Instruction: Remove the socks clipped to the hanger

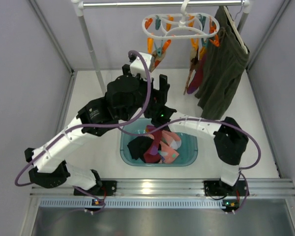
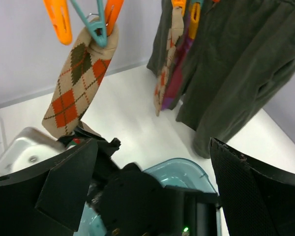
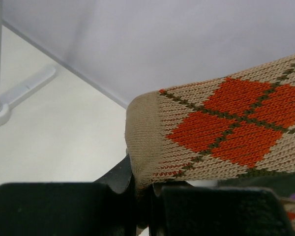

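The white ring hanger with orange and teal clips hangs from the rail at the back. A brown-red-orange argyle sock hangs from a teal clip. My right gripper is shut on its beige toe end, and the sock stretches up to the right. My left gripper stands open just above, with nothing between its wide black fingers. A second argyle sock with purple stays clipped beside the olive garment. Several socks lie in the basin.
A teal basin sits on the table between the arms' bases. A dark olive garment hangs on a plain hanger at the back right. The rack's grey pole stands at the back left, and grey walls close both sides.
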Controlling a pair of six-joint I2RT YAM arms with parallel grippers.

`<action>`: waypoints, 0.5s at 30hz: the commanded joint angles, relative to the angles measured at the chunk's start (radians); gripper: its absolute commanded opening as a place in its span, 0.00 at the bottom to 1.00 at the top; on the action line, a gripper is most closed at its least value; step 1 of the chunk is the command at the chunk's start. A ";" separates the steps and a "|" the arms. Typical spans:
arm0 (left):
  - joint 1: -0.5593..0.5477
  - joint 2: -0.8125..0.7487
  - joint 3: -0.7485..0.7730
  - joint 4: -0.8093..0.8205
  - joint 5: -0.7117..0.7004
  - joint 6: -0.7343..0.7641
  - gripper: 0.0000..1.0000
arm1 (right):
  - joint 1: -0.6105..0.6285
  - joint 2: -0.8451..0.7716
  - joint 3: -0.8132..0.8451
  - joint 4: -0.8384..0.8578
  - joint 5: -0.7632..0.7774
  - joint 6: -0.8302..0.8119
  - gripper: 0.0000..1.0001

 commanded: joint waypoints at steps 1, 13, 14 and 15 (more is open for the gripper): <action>-0.006 0.045 0.080 -0.005 -0.084 0.063 0.98 | 0.035 0.071 0.130 -0.059 0.077 -0.093 0.00; -0.003 0.549 0.647 0.000 -0.463 0.345 0.98 | 0.066 0.154 0.218 -0.049 0.086 -0.196 0.00; 0.010 0.577 0.682 0.000 -0.468 0.359 0.98 | 0.068 0.152 0.218 -0.048 0.088 -0.198 0.00; 0.015 0.601 0.706 0.003 -0.477 0.371 0.98 | 0.066 0.151 0.218 -0.046 0.085 -0.201 0.00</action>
